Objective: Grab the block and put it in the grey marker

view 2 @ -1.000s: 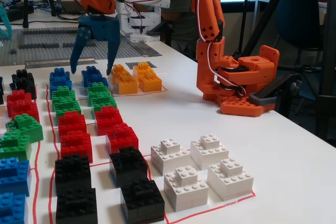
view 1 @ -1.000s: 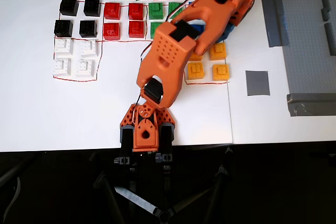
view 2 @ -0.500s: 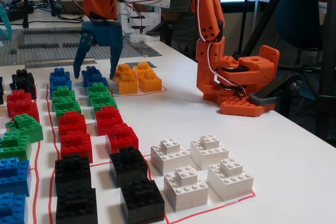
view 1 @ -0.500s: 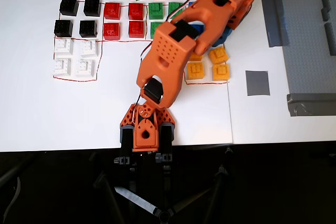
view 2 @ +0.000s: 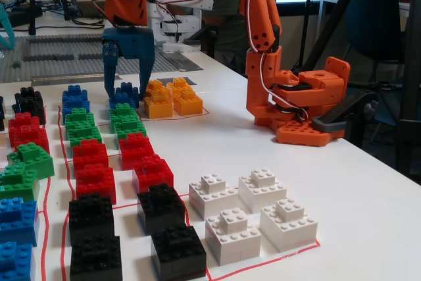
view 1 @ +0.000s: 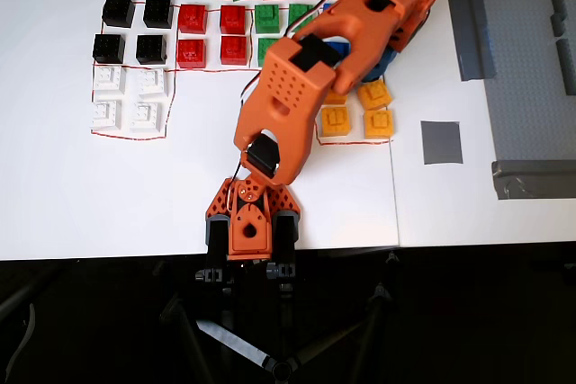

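The block (view 2: 125,95) sits on the white counter (view 2: 217,143), straddled by the blue fingers (view 2: 145,64) of the gripper (view 2: 126,93), one finger down each side of it. The jaws are narrowed around it, and the pads press on it. In the overhead view the arm (view 1: 306,87) hides nearly all of the block; only a blue sliver (view 1: 338,47) shows beneath it.

In the fixed view the yellow-orange blocks (view 2: 170,98) lie just right of the gripper, another blue block (view 2: 75,99) lies to its left, and the green blocks (view 2: 128,120) lie in front of it, toward the camera.

In the overhead view the grey marker (view 1: 441,142) lies flat and bare, well apart from the gripper, beyond the yellow-orange blocks (view 1: 360,110) to their right.
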